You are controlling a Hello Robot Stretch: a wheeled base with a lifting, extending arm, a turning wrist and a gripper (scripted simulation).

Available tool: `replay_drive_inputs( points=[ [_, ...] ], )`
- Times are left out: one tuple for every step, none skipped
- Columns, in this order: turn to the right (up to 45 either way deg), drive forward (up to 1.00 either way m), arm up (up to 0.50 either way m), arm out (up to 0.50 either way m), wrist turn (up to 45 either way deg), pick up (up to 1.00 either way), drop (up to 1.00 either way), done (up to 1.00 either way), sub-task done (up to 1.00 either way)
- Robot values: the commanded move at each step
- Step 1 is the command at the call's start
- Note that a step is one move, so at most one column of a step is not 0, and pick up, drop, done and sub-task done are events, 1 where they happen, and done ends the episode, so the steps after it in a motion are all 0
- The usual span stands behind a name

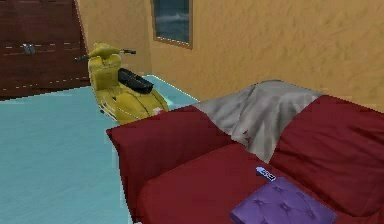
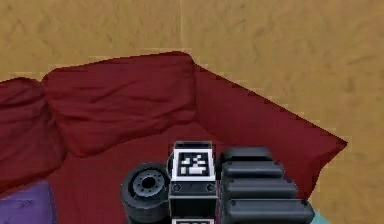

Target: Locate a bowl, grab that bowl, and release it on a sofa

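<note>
A dark red sofa [image 1: 200, 160] takes up the forward view's right and lower middle, and its back cushions [image 2: 120, 100] and arm rest show in the arm side view. The arm's dark bar rises at the arm side view's bottom, with a white marked square [image 2: 192, 165] on it. Left of that square is the gripper [image 2: 148, 195], a dark round body low over the sofa seat. With the sofa right behind it, I cannot tell whether it holds anything.
A grey blanket [image 1: 265, 110] drapes over the sofa back. A purple cushion [image 1: 285, 205] and a small blue-and-white flat item [image 1: 266, 173] lie on the seat. A yellow scooter [image 1: 118, 85] stands on the light blue floor by the orange wall, near a dark wooden door [image 1: 35, 45] and a framed picture [image 1: 172, 20].
</note>
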Motion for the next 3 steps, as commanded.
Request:
replay_drive_inputs(
  points=[
    [0.0,0.0,0.0,0.28,0.0,0.0,0.0,0.0,0.0],
    [0.0,0.0,0.0,0.0,39.0,0.0,0.0,0.0,0.0],
    [0.0,0.0,-0.34,0.0,0.0,0.0,0.0,0.0,0.0]
  ],
)
